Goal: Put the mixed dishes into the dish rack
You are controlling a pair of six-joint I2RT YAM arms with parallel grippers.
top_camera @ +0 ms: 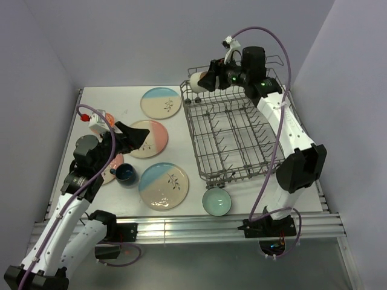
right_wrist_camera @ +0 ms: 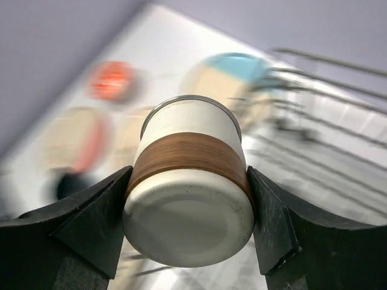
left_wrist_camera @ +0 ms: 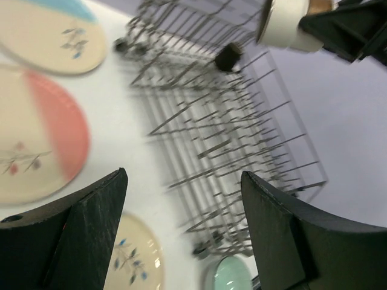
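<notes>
Holding a brown-banded mug (right_wrist_camera: 188,181) at the far left corner of the dish rack (top_camera: 192,124).
Gripping it sideways between the right hand's (top_camera: 208,78) fingers; hovering the left hand (left_wrist_camera: 184,175), wide open and empty, over the bench (top_camera: 109,99) by the pink plate (top_camera: 148,139), with a dark mug (top_camera: 126,174) and teal bowl (top_camera: 216,201) resting nearer.
</notes>
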